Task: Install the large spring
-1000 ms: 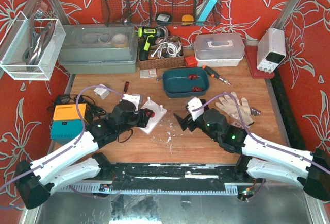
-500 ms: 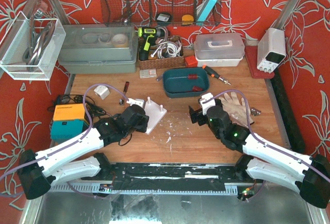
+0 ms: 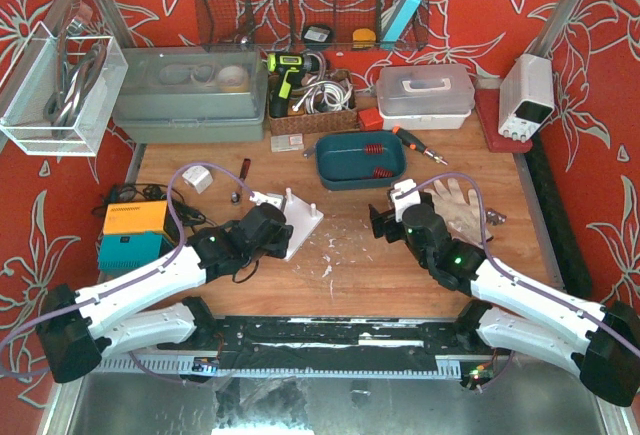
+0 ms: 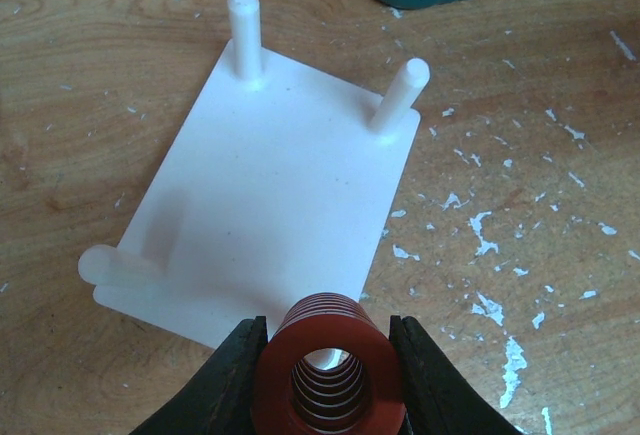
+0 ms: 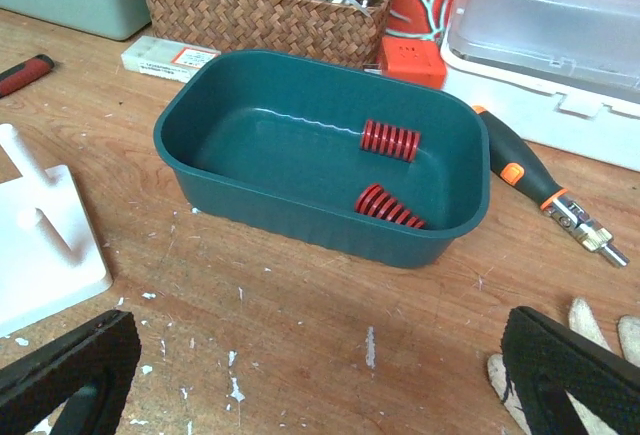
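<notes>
Gripping the large red spring (image 4: 330, 317), the left gripper (image 4: 328, 360) has its two black fingers (image 4: 235, 375) pressed against the coil's sides. The open bore faces the wrist camera. The spring sits at the 6 o'clock edge of the white plate (image 4: 280, 185), overlapping its near rim. Something white shows through the bore, but what it is cannot be told.

On the plate, one peg (image 4: 245, 25) stands at the 11 o'clock corner and another (image 4: 400, 95) at 1 o'clock. A third (image 4: 120, 267) shows at the 8 o'clock corner. White flecks dot the wooden table (image 4: 540, 205) to 3 o'clock of the plate.

From above, the teal tray (image 3: 340, 177) lies at 1 o'clock from the plate. It holds two smaller red springs (image 5: 390, 140), well apart from the left gripper.

The right gripper (image 5: 320, 385) is spread wide and holds nothing, facing the tray at its 12 o'clock. Beyond the tray sit a wicker basket (image 5: 270, 15), a small orange box (image 5: 412, 60) and a clear lidded box (image 5: 560, 25). A screwdriver (image 5: 520, 170) lies at 2 o'clock and a glove (image 5: 600, 345) at 4 o'clock. A small printed box (image 5: 170, 55) is at 11 o'clock; its writing is too small to read.
</notes>
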Tool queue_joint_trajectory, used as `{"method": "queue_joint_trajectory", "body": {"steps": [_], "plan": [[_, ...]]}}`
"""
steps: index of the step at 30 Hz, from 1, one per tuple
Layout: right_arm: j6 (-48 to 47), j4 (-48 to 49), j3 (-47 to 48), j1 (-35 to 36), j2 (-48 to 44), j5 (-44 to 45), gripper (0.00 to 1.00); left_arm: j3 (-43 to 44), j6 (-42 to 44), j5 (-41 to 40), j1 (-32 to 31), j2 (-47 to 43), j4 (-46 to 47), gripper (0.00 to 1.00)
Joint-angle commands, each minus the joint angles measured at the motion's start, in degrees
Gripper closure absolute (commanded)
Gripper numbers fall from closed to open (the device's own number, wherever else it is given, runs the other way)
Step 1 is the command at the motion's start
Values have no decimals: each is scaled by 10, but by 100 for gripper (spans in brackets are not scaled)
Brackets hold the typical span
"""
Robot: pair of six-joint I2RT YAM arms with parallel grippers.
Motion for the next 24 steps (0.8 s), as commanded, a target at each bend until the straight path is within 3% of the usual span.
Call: {"method": "queue_joint_trajectory", "body": {"steps": [1, 11, 24], "plan": [[11, -7, -6, -5, 1, 2, 1, -17, -4, -14, -5, 15, 22, 98], [13, -9, -8, -8, 2, 4, 1, -38, -7, -6, -5, 47, 55, 93], [18, -8, -9, -11, 8, 9, 1, -46, -9, -4, -5, 76, 85, 62]]}}
